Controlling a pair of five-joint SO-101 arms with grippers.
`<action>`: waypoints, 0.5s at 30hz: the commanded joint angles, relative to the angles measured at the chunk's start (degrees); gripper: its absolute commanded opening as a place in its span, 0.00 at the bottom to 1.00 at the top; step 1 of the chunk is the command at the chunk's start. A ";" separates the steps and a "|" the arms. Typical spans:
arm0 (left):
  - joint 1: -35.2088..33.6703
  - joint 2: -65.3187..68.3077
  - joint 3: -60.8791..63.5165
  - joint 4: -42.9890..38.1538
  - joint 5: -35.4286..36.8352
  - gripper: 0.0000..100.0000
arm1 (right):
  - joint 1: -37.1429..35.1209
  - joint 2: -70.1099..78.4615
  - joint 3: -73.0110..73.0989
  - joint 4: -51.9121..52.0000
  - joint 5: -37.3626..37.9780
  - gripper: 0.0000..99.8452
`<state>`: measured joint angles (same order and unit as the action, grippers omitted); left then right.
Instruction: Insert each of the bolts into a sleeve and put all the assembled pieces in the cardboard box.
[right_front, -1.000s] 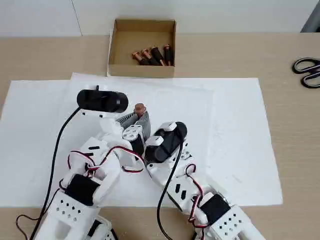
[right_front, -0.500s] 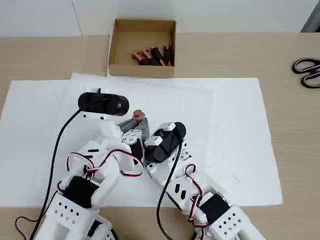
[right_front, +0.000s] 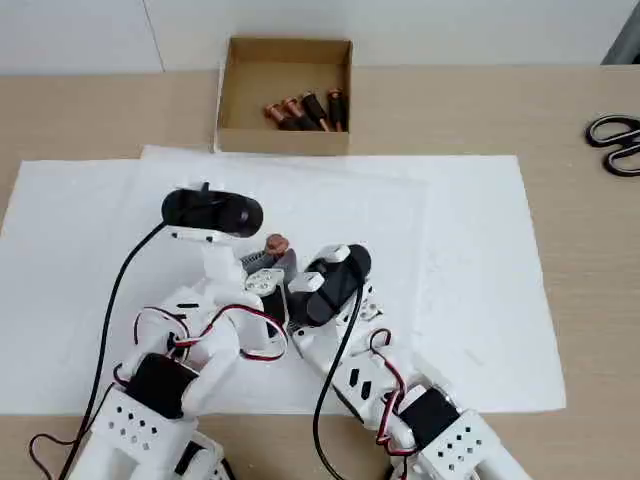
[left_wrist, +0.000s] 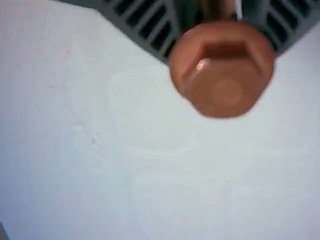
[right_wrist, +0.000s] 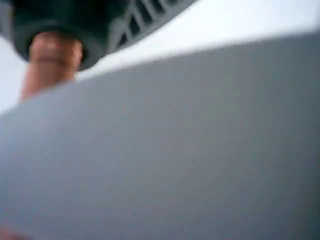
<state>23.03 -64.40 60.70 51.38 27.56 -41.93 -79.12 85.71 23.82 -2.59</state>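
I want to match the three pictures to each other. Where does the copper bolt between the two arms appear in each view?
High view: the copper bolt sits mid-table between the two arms' tips, over the white paper.
Left wrist view: its hexagonal head faces the camera, close, with paper behind.
Right wrist view: its copper end protrudes from a dark sleeve.
Shared landmark: the white paper.

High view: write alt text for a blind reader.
Two white robot arms meet over a white paper sheet, with a copper-coloured bolt, head up, at their tips. Behind, an open cardboard box holds several assembled bolt-and-sleeve pieces; black scissors lie far right.
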 joint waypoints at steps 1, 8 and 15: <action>-0.26 0.09 0.40 3.25 0.09 0.01 | 0.13 -1.89 -0.97 -1.45 0.62 0.00; -0.09 0.18 0.48 5.01 0.09 0.01 | 0.13 -1.89 -0.97 -1.45 0.62 0.00; 0.00 0.18 2.51 4.75 0.00 0.01 | 0.13 -1.89 -0.97 -1.36 0.70 0.00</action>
<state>23.47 -64.40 62.20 54.81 27.56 -42.11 -79.03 85.80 23.91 -2.59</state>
